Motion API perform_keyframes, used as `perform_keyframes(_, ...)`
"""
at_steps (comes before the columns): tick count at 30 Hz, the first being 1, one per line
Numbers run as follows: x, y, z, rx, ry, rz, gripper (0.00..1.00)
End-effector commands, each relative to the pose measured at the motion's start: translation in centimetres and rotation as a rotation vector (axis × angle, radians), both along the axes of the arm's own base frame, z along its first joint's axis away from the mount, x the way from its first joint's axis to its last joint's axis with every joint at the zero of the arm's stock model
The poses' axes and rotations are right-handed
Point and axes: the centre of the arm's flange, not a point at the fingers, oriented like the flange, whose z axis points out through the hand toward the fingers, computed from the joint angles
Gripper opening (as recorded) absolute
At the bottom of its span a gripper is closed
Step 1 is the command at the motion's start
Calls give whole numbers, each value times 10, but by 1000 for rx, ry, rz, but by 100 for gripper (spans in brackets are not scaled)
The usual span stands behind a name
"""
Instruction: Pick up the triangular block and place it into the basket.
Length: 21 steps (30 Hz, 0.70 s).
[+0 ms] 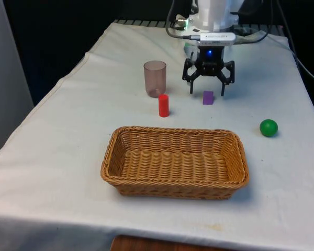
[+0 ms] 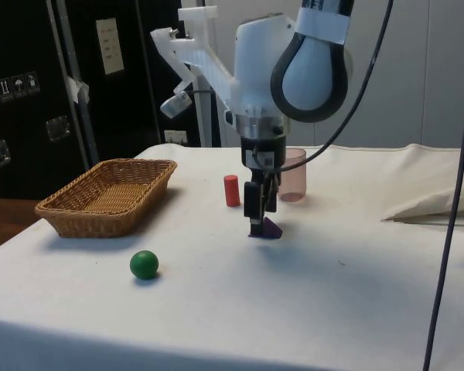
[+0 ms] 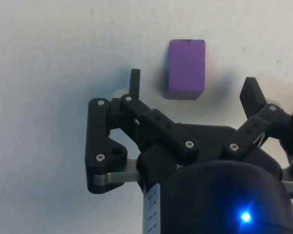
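White cloth (image 1: 68,157), wicker basket (image 1: 175,180) empty, cup (image 1: 155,78) empty

1. Front view: you look along the counter (image 1: 57,157) from its near end, raised, basket (image 1: 175,162) nearest.
2. Side view: low, from the counter's side; it shares that basket (image 2: 108,195).
3. Wrist view: straight down, close above the tool (image 3: 195,95).

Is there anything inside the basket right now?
No, the basket shows bare wicker inside, and the purple block sits on the cloth.
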Motion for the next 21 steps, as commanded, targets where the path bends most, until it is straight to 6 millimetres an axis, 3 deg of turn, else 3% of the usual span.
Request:
perform_keyframes(1,1,3,0,8,-10,2,100)
perform_keyframes(3,0,3,-1,6,-11,1,100)
perform_keyframes(5,1,4,-1,6,-14,2,93)
perform_keyframes(6,0,4,-2,5,-13,2,82)
perform_keyframes(8,0,2,-2,-1,-5,4,71)
perform_keyframes(9,0,4,-2,5,-14,2,71)
perform_keyframes(12,1,4,-2,4,-15,1,57)
perform_keyframes(13,1,4,-2,4,-16,1,47)
perform_keyframes(16,1,4,-3,4,-15,2,33)
perform_keyframes(21,0,4,-2,4,-15,2,33)
